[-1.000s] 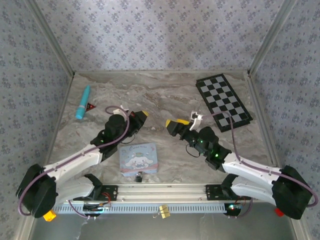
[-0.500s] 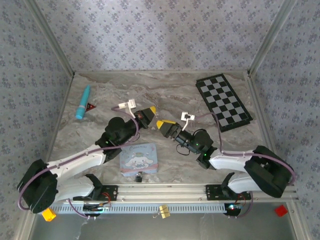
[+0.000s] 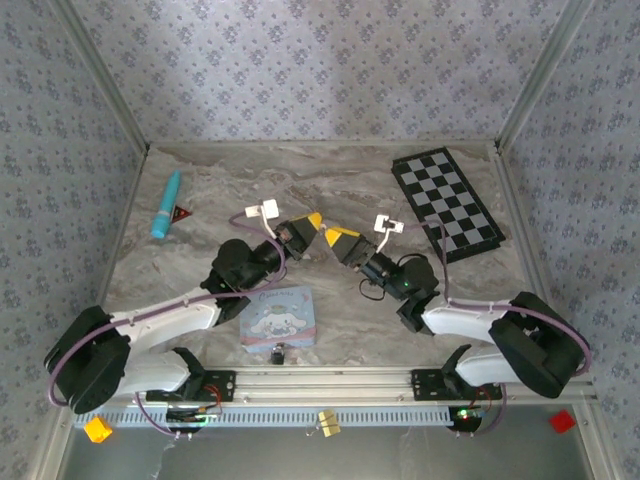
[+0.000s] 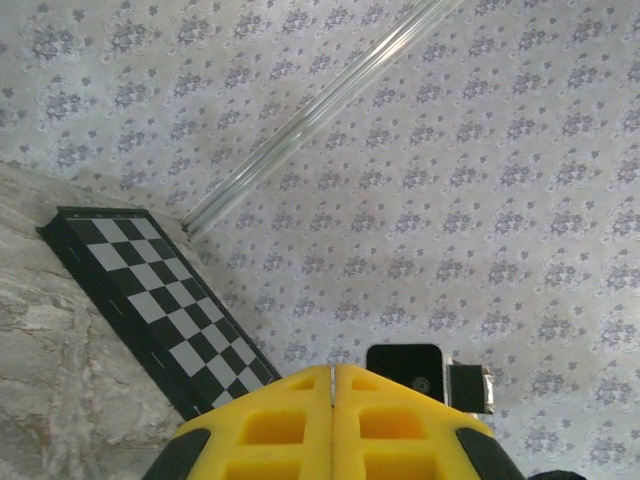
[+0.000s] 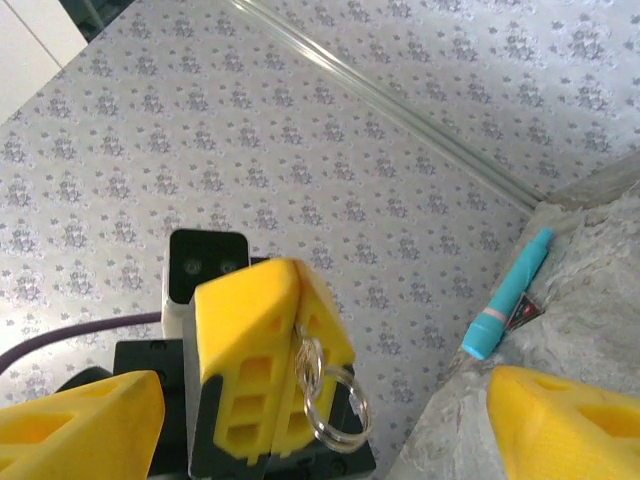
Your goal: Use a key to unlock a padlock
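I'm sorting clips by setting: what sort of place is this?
Probably a robot test booth: floral-papered walls box in a marble-patterned table, the left arm and right arm are bolted to an aluminium rail, and a chessboard lies as a prop.

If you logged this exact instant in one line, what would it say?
left gripper shut on key ring, in midair | right gripper open, facing it | padlock beside cartoon tin, untouched

No clearly legible text — just a blurry script logo on the cartoon tin
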{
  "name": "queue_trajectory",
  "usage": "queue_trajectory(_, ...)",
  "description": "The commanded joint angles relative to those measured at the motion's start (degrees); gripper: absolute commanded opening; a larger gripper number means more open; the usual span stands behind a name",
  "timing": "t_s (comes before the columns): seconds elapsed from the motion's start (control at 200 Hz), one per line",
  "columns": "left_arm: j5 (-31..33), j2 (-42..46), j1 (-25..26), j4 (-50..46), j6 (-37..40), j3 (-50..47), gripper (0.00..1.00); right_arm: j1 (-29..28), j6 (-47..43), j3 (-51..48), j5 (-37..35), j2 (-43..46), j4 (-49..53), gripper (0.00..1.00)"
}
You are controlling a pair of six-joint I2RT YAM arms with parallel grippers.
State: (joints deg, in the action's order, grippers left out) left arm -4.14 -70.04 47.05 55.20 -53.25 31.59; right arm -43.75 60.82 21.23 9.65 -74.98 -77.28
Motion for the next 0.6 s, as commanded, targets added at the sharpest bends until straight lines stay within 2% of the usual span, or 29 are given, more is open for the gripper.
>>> queue_trajectory(0.0,-2.84,-1.63,0.53,7.03,-2.44,0.02,0.00,0.54,2.44,1.39,3.09,0.01,-2.53,0.84)
queue_trajectory(0.19,-2.72,-3.07,0.94,9.36,-3.13,-0.53,0.00,1.59,4.36,2.67,5.29,-0.50,-2.52,0.80)
queue_trajectory(0.345,-2.77,-3.60,0.92,10.45,-3.46,-0.57,0.00,1.71,6.56,3.81,6.95,-2.05,-2.48,0.73)
queue_trajectory(0.595,-2.20,-3.53,0.94,10.23,-3.70,-0.66,0.00,1.90,7.04,5.75,10.24,-1.94,-2.53,0.55)
